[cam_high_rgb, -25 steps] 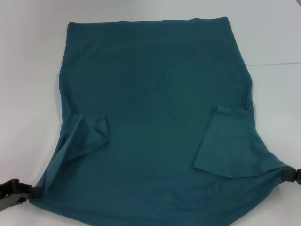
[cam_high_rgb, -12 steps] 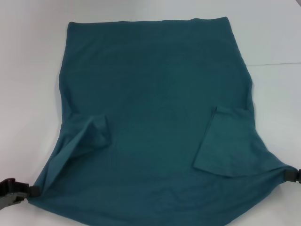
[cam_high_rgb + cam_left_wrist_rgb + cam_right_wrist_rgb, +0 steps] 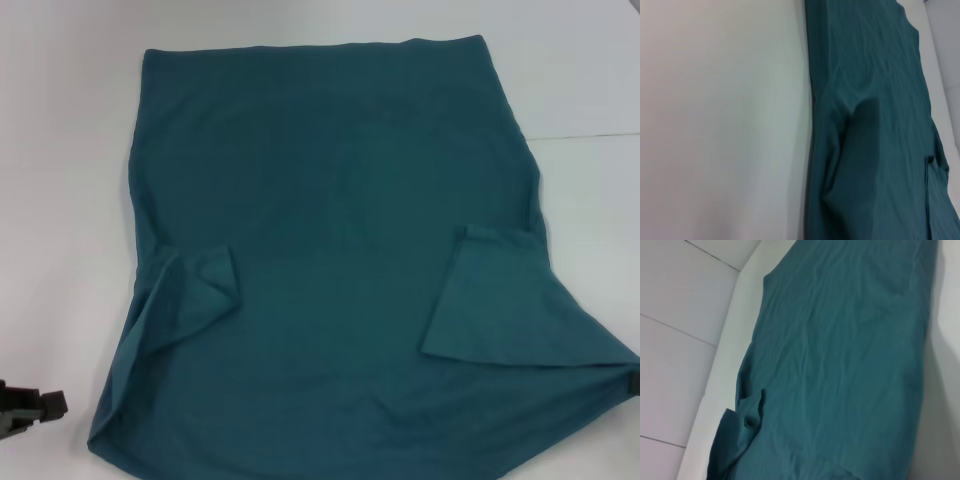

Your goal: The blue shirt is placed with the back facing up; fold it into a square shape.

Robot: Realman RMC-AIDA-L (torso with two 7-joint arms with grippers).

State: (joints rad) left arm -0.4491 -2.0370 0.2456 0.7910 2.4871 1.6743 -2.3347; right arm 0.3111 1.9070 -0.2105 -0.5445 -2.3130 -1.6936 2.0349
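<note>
The left pincer [image 3: 28,408] sits at the near left corner of the white bench [image 3: 60,150], just clear of the shirt [image 3: 330,250] and holding nothing; whether its fingers stand apart cannot be told. The right pincer [image 3: 634,384] shows only as a dark sliver at the frame's right edge, touching the shirt's near right corner, where the cloth is drawn out to a point; it looks clamped on that corner, though the grip itself is out of sight. Between them the shirt lies flat across the middle of the bench, hem at the far side. Both sleeves are folded inward onto the body, the left sleeve [image 3: 190,295] rumpled, the right sleeve [image 3: 510,305] lying as a neat flap. By this evidence the sleeve folds are done. The body is not yet doubled over, so the fold that makes a square is left.
</note>
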